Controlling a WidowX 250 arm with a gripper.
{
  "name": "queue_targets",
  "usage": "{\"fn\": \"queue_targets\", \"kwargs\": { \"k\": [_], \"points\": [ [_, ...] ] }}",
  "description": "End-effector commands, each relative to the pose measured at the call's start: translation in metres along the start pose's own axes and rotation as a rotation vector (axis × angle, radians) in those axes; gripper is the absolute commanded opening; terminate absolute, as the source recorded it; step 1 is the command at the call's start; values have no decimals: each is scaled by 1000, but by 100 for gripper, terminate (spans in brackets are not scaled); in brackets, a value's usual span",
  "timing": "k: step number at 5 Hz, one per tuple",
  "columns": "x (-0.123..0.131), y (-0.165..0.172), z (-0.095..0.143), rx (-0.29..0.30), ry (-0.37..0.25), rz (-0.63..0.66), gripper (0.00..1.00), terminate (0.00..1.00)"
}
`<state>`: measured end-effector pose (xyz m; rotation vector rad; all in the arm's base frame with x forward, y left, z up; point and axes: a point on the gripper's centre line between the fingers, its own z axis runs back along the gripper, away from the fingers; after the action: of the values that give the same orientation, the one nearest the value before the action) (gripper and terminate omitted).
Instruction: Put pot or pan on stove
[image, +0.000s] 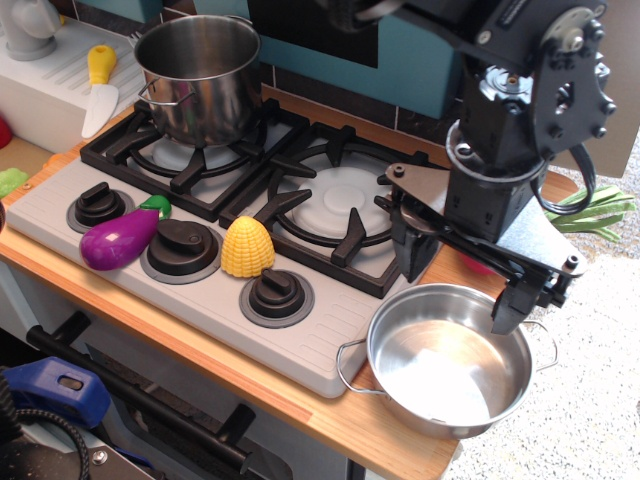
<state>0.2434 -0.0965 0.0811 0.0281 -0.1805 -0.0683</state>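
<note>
The wide, shallow steel pan (440, 372) with two wire loop handles sits on the wooden counter at the front right, just off the stove's right edge. The light grey stove (300, 335) has two black grates and three black knobs. Its right burner (335, 200) is bare. My gripper (460, 285) is open and low over the pan's far rim. One finger (408, 255) is outside the pan by the stove's corner. The other finger (508, 310) is over the pan's inside. The pan holds nothing.
A tall steel stockpot (200, 75) stands on the left burner. A purple toy eggplant (118, 243) and a yellow corn (247, 247) lie among the knobs. A yellow-handled knife (97, 90) lies at the back left. Green toy vegetables (590, 210) lie at the right.
</note>
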Motion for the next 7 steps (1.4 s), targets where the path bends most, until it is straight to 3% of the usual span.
{"fn": "queue_targets", "kwargs": {
  "k": [1,3,4,6,7],
  "points": [
    [0,0,0,0,0,0,100,0],
    [-10,-27,-5,-13,-24,-47,100,0],
    [-21,-38,-19,-6,-61,-54,100,0],
    [-36,-42,-46,-66,-117,-51,100,0],
    [-27,-39,-54,-69,-139,-60,100,0]
  ]
}}
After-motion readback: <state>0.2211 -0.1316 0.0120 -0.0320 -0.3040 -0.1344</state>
